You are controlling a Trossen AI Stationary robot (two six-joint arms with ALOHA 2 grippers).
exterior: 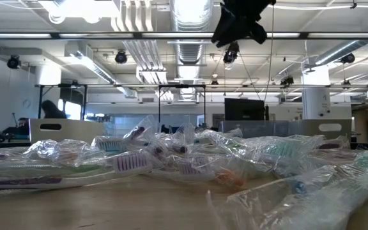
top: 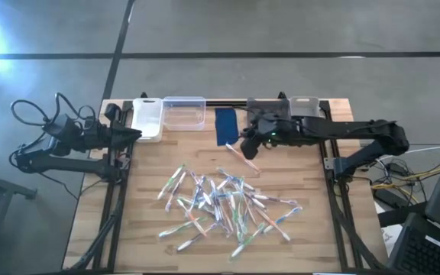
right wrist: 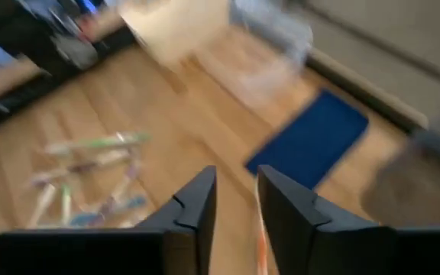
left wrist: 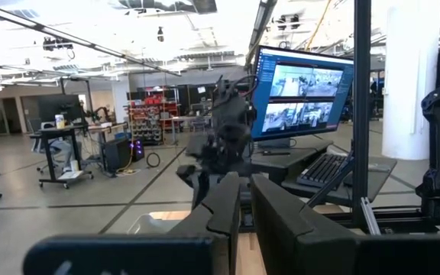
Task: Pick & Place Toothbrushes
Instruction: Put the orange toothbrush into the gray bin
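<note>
Nothing between right gripper fingers (high view: unclear).

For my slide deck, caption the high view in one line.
Right gripper is above a toothbrush beside the blue pad; pile waits mid-table; left arm parked at the table's edge.

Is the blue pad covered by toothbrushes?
No: in the high view the pad lies bare by the bins, with the toothbrushes piled apart mid-table.

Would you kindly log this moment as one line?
right tool: empty, near blue pad | left tool: idle, table's left edge | toothbrush pile: mid-table
</note>
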